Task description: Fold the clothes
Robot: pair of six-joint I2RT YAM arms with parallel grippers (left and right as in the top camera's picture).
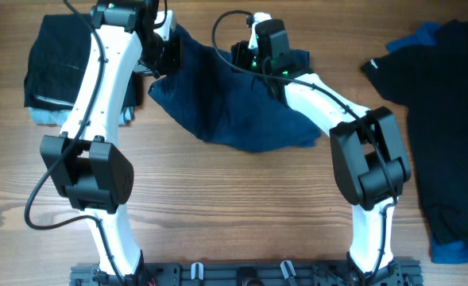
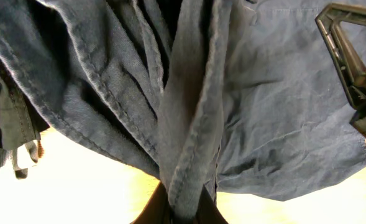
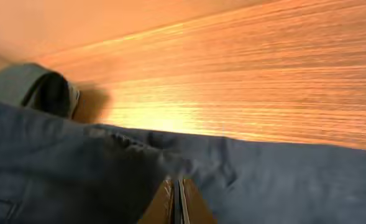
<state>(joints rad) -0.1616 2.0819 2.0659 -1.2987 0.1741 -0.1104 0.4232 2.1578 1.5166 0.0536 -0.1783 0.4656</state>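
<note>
I see the crumpled dark navy blue cloth shorts (image 1: 234, 111) in the upper middle of the overhead frame, on the wooden desk (image 1: 218, 206). My left end effector (image 1: 164, 57) is clenched on a bunched fold at their upper-left edge, and the left wrist view shows the fabric gathered between its dark fingers (image 2: 146, 216). My right end effector (image 1: 257, 57) is over their upper middle, jaws pressed together and empty. At upper left a folded black garment (image 1: 55, 59) lies on light blue cloth (image 1: 47, 117). At the right edge a spread black garment (image 1: 448, 119) lies over a royal blue garment (image 1: 460, 250).
</note>
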